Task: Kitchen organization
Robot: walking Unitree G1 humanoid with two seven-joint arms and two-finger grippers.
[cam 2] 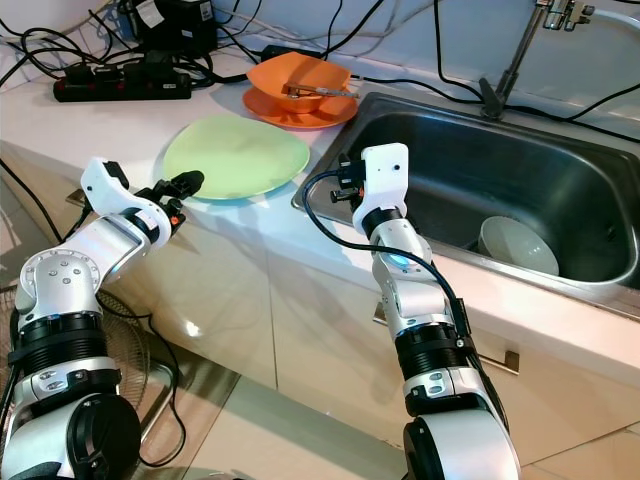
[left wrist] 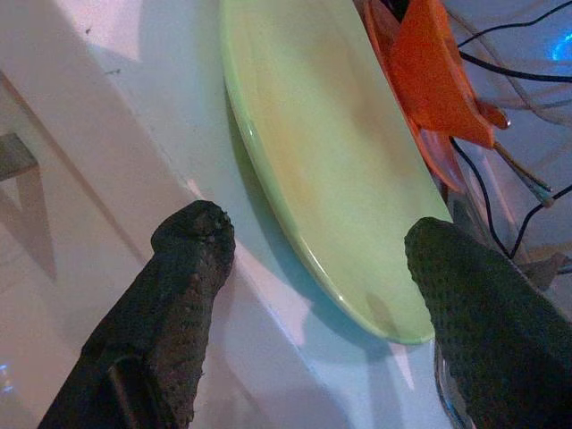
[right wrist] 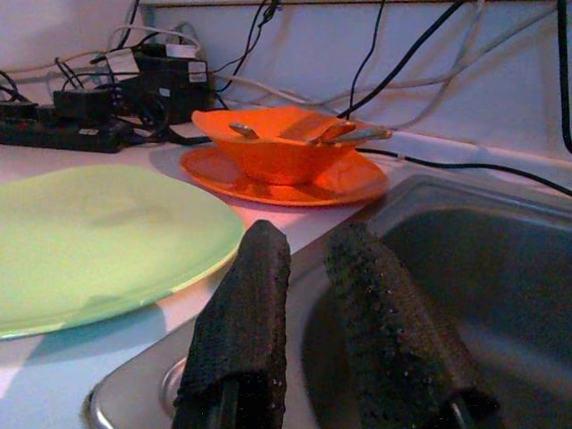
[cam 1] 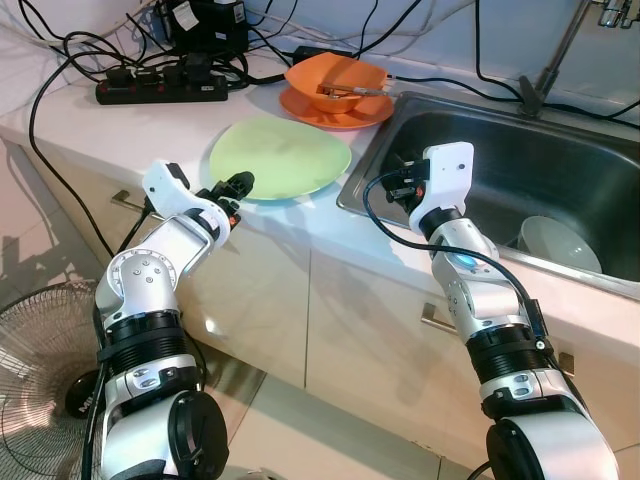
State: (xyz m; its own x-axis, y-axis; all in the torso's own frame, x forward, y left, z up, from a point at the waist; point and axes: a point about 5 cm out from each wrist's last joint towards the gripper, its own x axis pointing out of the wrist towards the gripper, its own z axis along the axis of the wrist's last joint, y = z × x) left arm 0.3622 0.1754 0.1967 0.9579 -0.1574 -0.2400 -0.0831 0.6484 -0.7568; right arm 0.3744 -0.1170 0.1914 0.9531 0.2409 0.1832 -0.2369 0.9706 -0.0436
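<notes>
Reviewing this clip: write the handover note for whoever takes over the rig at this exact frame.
Left gripper: open, at the near edge of the green plate on the counter, not gripping it.
Right gripper: fingers slightly apart, holding nothing, over the sink at its near left corner.
Orange bowl with utensils sits on the orange plate behind the green plate. White bowl lies in the sink.
Done: nothing moved that I can tell. Left: grasp the green plate, probably.

We're looking at a home kitchen: a pale countertop [cam 1: 330, 235] with a stainless steel sink [cam 1: 560, 165] and cabinet fronts with metal handles [cam 1: 432, 318] below. Dishes sit out, a green plate [cam 1: 280, 158] and an orange bowl [cam 1: 335, 80].
</notes>
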